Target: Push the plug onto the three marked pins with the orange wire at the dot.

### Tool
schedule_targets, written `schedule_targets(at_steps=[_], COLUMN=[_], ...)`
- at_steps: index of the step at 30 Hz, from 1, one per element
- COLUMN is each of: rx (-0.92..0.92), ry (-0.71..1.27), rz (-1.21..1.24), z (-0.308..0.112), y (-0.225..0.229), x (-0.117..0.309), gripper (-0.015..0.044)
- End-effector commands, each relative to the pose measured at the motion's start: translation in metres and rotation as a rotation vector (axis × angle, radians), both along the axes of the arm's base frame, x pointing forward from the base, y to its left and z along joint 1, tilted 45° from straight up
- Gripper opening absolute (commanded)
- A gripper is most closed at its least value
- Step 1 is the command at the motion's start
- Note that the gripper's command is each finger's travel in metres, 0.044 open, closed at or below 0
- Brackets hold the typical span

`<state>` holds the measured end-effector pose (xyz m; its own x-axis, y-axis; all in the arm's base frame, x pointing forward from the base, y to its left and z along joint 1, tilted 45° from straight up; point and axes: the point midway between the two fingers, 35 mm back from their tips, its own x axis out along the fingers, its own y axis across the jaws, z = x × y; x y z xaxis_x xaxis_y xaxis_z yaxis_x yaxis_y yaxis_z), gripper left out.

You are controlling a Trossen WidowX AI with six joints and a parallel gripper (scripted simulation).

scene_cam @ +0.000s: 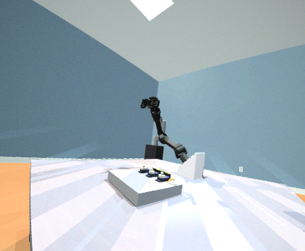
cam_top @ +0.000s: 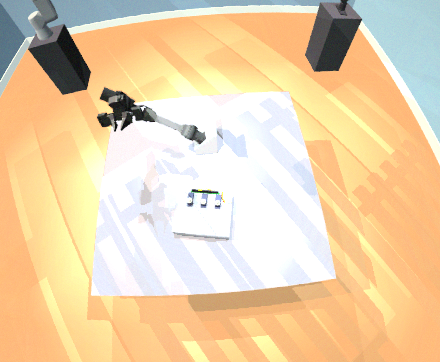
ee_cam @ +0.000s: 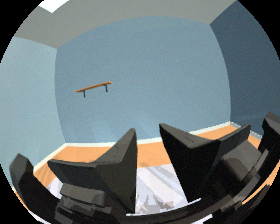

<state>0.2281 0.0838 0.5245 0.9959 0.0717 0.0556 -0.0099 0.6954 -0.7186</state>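
Observation:
The pale holder (cam_top: 202,222) (scene_cam: 159,195) lies on the white table and bears three dark blue servos with white tops, the middle servo (cam_top: 204,200) (scene_cam: 152,172) among them. A dark pin strip (cam_top: 205,191) with yellow and green marks runs along its edge on the arm's side. A small orange-yellow lead (cam_top: 223,197) (scene_cam: 172,180) shows at the strip's end. The plug, its holes, single pins and the dot are too small to tell. My gripper (cam_top: 118,128) (scene_cam: 143,103) (ee_cam: 147,130) is partly open and empty, high above the table's far left corner, well away from the holder.
A white wedge-shaped block (cam_top: 208,146) (scene_cam: 193,166) stands at the arm's base, beyond the holder. Dark pedestals (cam_top: 65,62) (cam_top: 331,40) stand on the floor behind the table. A wall shelf (ee_cam: 94,87) shows in the wrist view.

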Motion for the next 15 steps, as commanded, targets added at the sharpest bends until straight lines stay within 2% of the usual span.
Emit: schedule_targets(at_steps=[1, 15], rx=[0.045, 0.192], ry=[0.0, 0.005], rz=[0.004, -0.002], z=[-0.008, -0.038], y=[0.0, -0.004], x=[0.006, 0.032], gripper=[0.0115, 0.0115])
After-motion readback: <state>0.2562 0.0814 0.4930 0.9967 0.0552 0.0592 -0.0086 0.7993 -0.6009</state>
